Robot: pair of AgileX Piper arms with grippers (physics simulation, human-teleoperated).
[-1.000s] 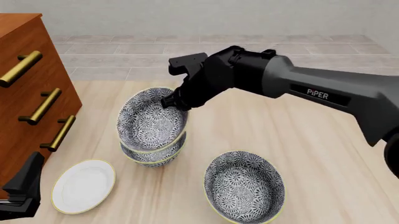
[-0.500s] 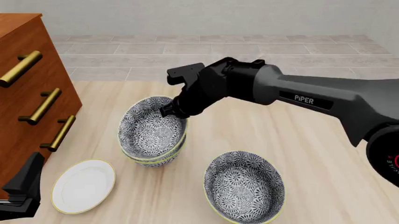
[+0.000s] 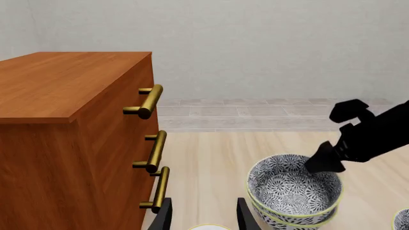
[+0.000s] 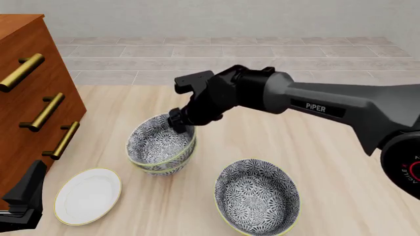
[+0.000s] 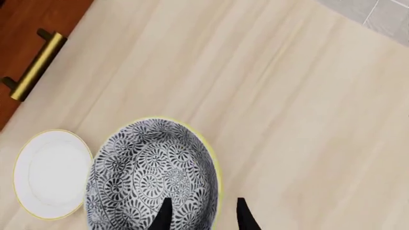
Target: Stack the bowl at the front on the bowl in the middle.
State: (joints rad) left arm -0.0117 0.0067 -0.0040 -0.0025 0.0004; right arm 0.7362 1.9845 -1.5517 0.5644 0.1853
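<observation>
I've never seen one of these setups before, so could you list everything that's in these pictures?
Floral bowls: three, dark grey-and-white with yellow-green rims. Two are nested in a stack mid-table: the upper one sits in the lower one. The third bowl stands alone, nearer the camera and to the right.
Plate: one, flat, white with a yellowish edge, left of the lone bowl, near the dresser.
Dresser: one, reddish-brown wood with three brass bar handles, at the table's left.
Table: one, light wood.
Floor: grey tiles, beyond the table, with a pale wall behind.
Right gripper: black, at the far rim of the upper stacked bowl, fingers straddling the rim.
Left gripper: black, open, holding nothing, low at the left by the dresser.
</observation>
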